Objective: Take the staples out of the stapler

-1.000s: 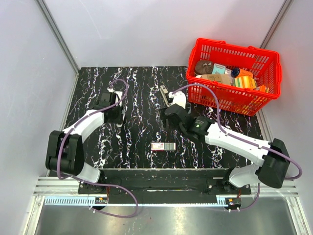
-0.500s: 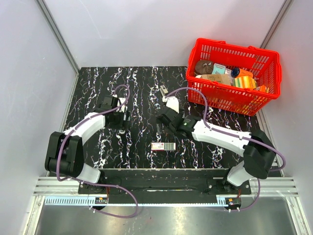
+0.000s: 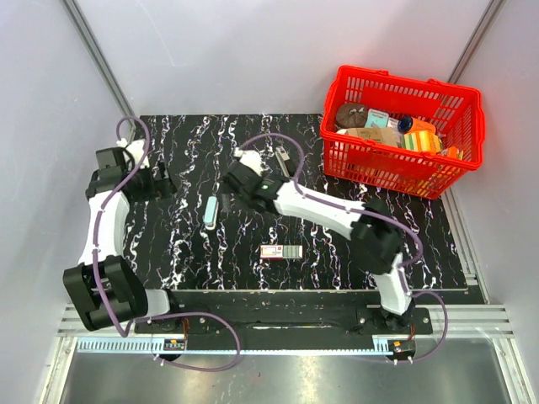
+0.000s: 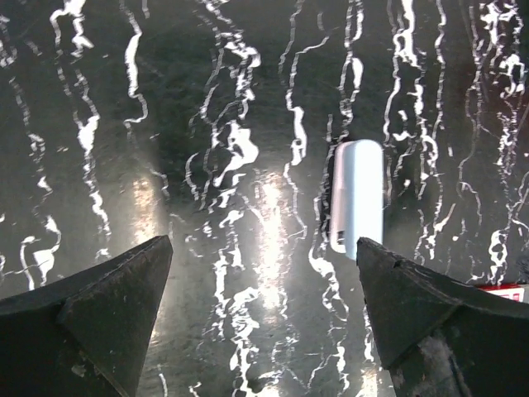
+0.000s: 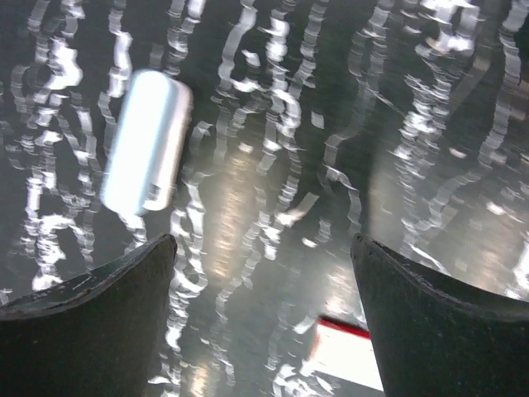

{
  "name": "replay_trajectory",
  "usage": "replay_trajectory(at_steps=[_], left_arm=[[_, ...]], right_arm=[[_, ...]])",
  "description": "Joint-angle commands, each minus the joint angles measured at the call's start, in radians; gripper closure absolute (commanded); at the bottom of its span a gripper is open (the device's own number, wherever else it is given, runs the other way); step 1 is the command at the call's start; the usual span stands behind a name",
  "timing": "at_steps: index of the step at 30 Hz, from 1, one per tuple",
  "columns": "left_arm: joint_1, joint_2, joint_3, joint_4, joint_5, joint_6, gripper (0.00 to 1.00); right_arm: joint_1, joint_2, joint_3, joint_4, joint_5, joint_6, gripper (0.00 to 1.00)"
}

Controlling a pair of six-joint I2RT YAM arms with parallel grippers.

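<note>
The pale-blue and white stapler [image 3: 210,212] lies flat on the black marbled table [image 3: 168,244], with nothing holding it. My left gripper [image 3: 167,183] hovers to its upper left, open and empty. In the left wrist view the stapler [image 4: 357,194] sits just beyond the right fingertip, and the left gripper [image 4: 263,241] has only table between its fingers. My right gripper [image 3: 229,187] is close to the stapler's upper right, also open and empty. The right wrist view is blurred and shows the stapler [image 5: 147,141] ahead of the right gripper [image 5: 263,240], off its left finger. No staples can be seen.
A slim dark-and-silver tool [image 3: 285,160] lies behind the right arm. A small red-and-white box [image 3: 281,252] sits near the table's front middle, also the box [image 5: 351,351] in the right wrist view. A red basket [image 3: 459,156] full of items stands at the back right.
My left gripper has opened, left the stapler on the table and drawn back to the left. My right arm has swung left across the table to the stapler's side.
</note>
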Motion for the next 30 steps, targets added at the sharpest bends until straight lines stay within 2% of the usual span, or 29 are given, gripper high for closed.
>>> replay_trajectory(at_steps=[1,7,10,23,30], left_arm=[[0.121,0.012,0.01,-0.09,0.109,0.112,0.01],[0.172,-0.034,-0.063,-0.073,0.057,0.198,0.08],[0.173,-0.062,-0.092,-0.063,0.048,0.221,0.1],[0.173,-0.028,-0.114,-0.047,0.08,0.235,0.15],[0.173,-0.037,-0.132,-0.035,0.075,0.246,0.14]], right_arm=[[0.059,0.193,0.334,-0.077,-0.07,0.014,0.07],[0.069,0.542,0.831,-0.323,-0.09,0.014,0.09],[0.068,0.653,0.993,-0.393,-0.104,0.019,0.11],[0.066,0.696,0.991,-0.354,-0.11,0.046,0.21],[0.066,0.718,1.011,-0.327,-0.132,0.055,0.22]])
